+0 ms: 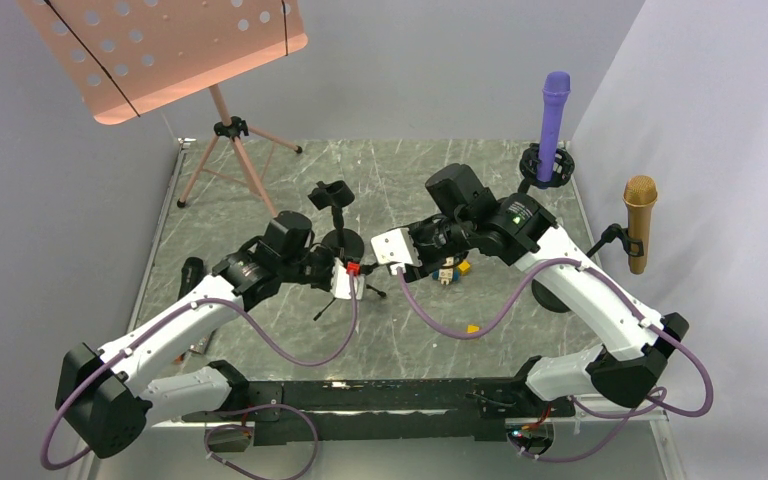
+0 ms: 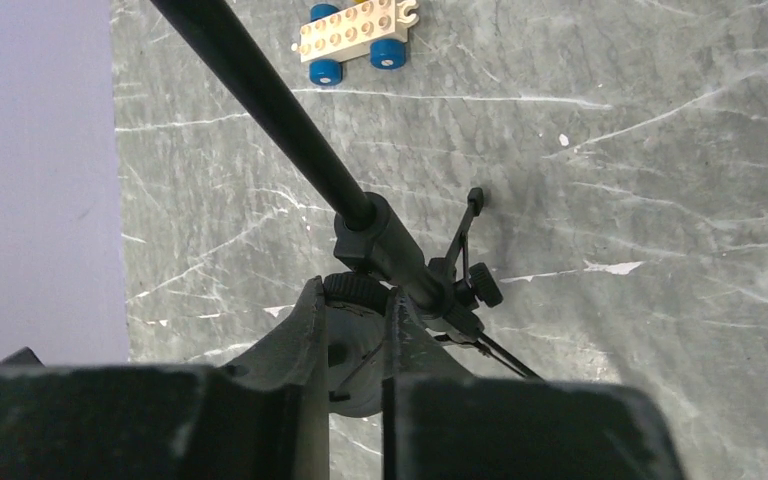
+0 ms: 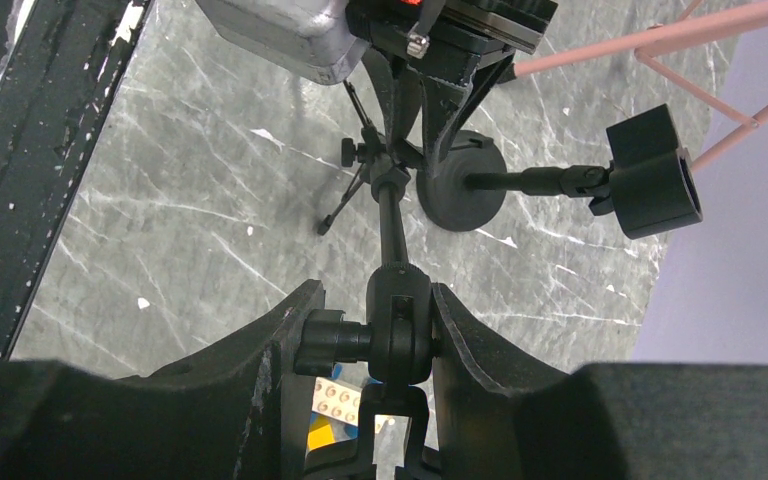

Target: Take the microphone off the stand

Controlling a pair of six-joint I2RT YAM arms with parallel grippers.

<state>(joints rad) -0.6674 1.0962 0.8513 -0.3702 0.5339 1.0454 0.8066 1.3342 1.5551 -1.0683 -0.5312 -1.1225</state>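
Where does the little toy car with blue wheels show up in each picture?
Top external: toy car just right of picture centre.
Left wrist: top edge, left of centre.
Right wrist: bottom edge, left of centre, partly hidden.
Shared landmark: the small black tripod stand.

Back left, a pink perforated music stand (image 1: 160,45) tilts on its tripod by the grey marbled table (image 1: 390,165). Mid-table, a tan brick car (image 2: 355,35) with blue wheels; nearer the front, a small yellow piece (image 1: 473,328).
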